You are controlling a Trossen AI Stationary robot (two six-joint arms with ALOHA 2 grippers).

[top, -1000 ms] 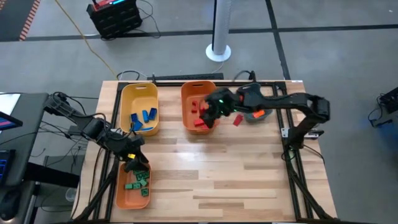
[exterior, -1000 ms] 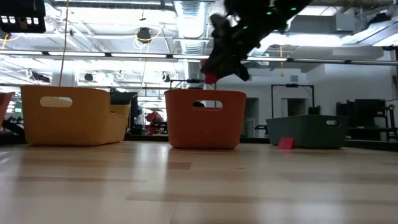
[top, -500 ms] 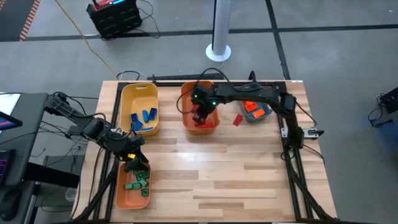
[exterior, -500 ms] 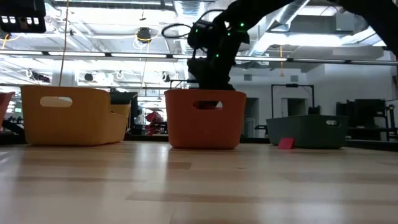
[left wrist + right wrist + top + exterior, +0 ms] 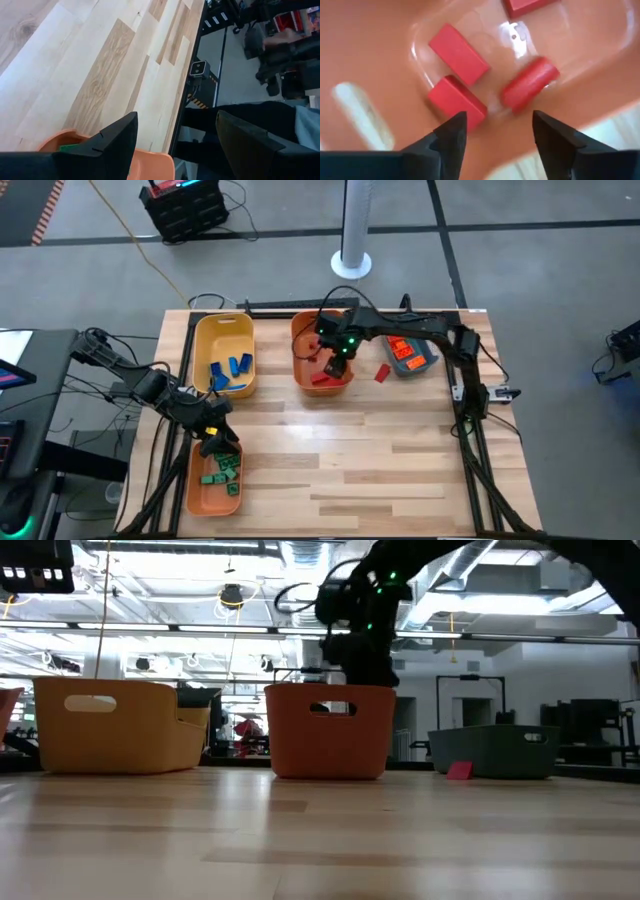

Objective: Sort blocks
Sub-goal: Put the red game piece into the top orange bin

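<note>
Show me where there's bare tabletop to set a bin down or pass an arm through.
The table is bare across its middle and near right, from below the orange bin to the front edge. Crowded: the back row of yellow bin, orange bin with the right gripper above it, loose red block and grey bin; also the near-left orange bin under the left gripper.

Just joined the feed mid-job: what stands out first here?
The right gripper hangs open over the orange bin at the table's back middle, red blocks lying inside. One red block lies loose on the table between that bin and the grey bin.
</note>
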